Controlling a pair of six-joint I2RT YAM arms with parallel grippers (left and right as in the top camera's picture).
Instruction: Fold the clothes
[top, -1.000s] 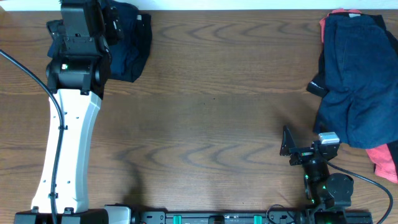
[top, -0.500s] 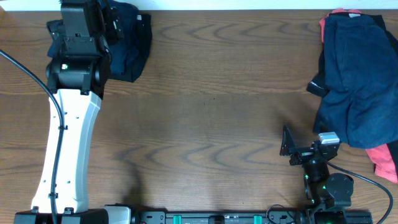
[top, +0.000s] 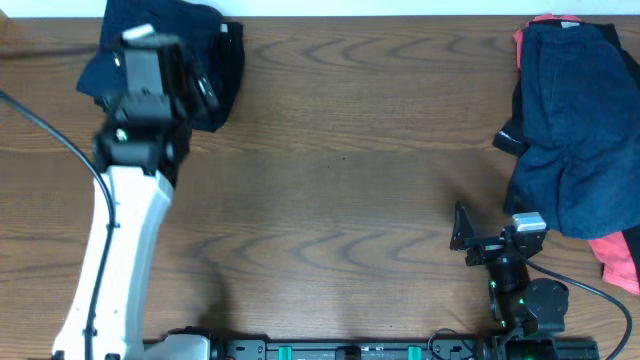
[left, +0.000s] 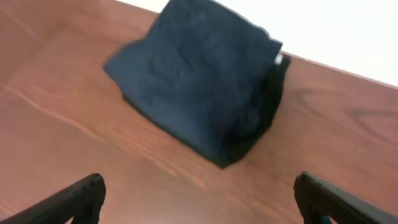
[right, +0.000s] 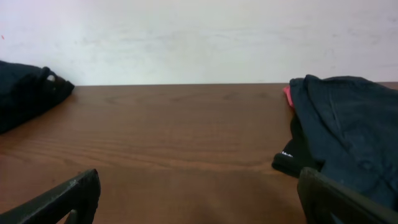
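A folded dark navy garment (top: 215, 60) lies at the table's far left corner; the left wrist view has it (left: 199, 81) just ahead on the wood. My left gripper (top: 160, 62) hovers at its near side, open and holding nothing (left: 199, 186). An unfolded heap of clothes lies at the right: navy shorts (top: 580, 130) on top, a black piece (top: 510, 140) and a coral-pink one (top: 615, 255) showing beneath. My right gripper (top: 492, 232) rests open near the front edge, left of the heap, with only bare wood between its fingers (right: 198, 180).
The brown wooden table (top: 340, 180) ends at a white wall along its far edge. A black cable (top: 60, 140) trails from the left arm. The right wrist view catches the navy shorts (right: 348, 124) and a black waistband (right: 292, 163).
My left arm has drawn back from the folded navy garment toward the near side, uncovering more of it. The right arm has not moved.
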